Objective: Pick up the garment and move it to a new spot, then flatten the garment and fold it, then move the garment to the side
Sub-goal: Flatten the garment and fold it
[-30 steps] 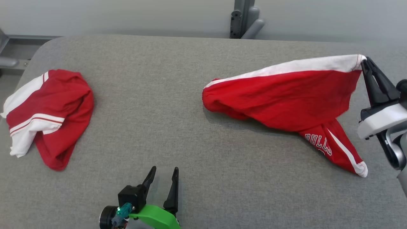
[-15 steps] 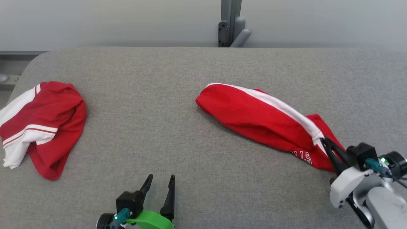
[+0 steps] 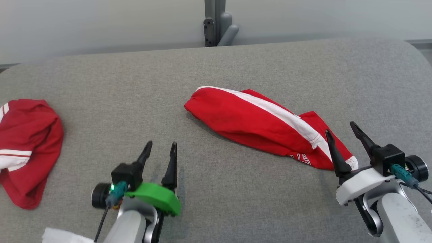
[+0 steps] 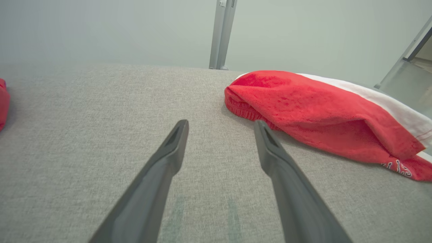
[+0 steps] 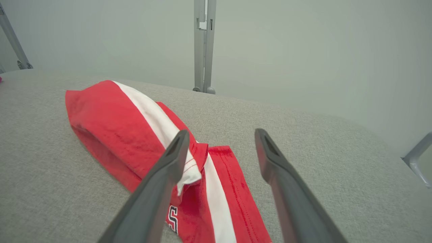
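Head view: the garment, red with a white stripe, lies in a loose elongated heap on the grey surface. The right hand stands at the garment's near right end, fingers apart, nothing between them. One finger overlaps the cloth edge, and contact cannot be judged. The left hand stands left of the garment, clear of it, fingers apart and empty. A second red-and-white cloth lies well to the garment's left.

Left wrist view adds the ribbed band at the garment's left end. Right wrist view adds a folded white hem corner and partial lettering.

Beyond the garment, a grey post rises against a pale wall
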Controlling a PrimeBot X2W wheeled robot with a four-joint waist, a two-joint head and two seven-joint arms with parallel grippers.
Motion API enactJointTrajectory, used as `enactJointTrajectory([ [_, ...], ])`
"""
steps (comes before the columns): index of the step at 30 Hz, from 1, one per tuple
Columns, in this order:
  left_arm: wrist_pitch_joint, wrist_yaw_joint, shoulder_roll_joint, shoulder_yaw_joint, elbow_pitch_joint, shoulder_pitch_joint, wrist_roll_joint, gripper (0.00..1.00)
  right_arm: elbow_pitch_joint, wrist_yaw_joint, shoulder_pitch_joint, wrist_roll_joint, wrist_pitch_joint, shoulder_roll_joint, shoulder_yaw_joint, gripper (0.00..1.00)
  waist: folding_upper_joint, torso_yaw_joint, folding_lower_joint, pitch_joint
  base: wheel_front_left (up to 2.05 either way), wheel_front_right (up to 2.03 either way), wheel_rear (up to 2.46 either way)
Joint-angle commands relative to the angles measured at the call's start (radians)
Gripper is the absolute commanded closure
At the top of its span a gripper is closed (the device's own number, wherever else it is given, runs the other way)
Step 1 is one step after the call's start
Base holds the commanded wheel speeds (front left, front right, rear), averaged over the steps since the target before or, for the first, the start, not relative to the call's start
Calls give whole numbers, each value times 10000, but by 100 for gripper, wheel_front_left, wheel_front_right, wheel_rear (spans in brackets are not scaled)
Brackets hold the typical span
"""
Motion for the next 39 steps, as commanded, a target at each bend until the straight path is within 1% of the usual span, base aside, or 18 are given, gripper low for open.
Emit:
enactJointTrajectory([
  [1,5,-51,37,-2,82,-554,137,0,-138,-12,-72,-78,-28,94,-31,0,0,-380,0,544,0,0,0],
  [6,5,-228,37,-153,935,-2542,9,0,-523,-12,-344,-142,-28,475,44,0,0,-836,0,1433,0,0,0],
  [12,5,-242,39,-331,2770,-4451,-281,0,-630,-12,-687,9,-28,717,198,0,0,-1393,0,2249,0,0,0],
  [15,5,-59,42,-303,3762,-5031,-429,0,-623,-12,-852,76,-28,774,144,0,0,-1580,0,2494,0,0,0],
  [17,5,-23,42,-320,4362,-5244,-477,0,-651,-10,-877,101,-28,810,152,0,0,-1664,0,2587,0,0,0],
  [23,10,-300,42,-594,5268,-5459,-638,0,-644,-10,-1002,123,-28,861,85,0,0,-1697,0,2684,0,0,0],
  [24,10,-364,42,-723,5338,-5419,-591,48,-640,-10,-1011,134,-28,860,78,0,0,-1665,0,2666,0,0,0],
  [25,10,-405,42,-809,5323,-5382,-542,100,-646,-10,-1016,147,-28,849,83,0,0,-1621,0,2629,0,0,0],
  [26,10,-405,42,-809,5323,-5382,-542,100,-646,-10,-1016,147,-28,849,83,0,0,-1621,0,2629,0,0,0],
  [32,5,-120,43,-637,3778,-4257,-155,100,-530,-10,-671,244,-28,950,42,0,0,-1076,0,1922,0,0,0],
  [39,1,-30,39,-252,1816,-2416,449,100,-277,-10,-95,337,-28,1070,61,0,0,-18,0,905,0,0,0],
])
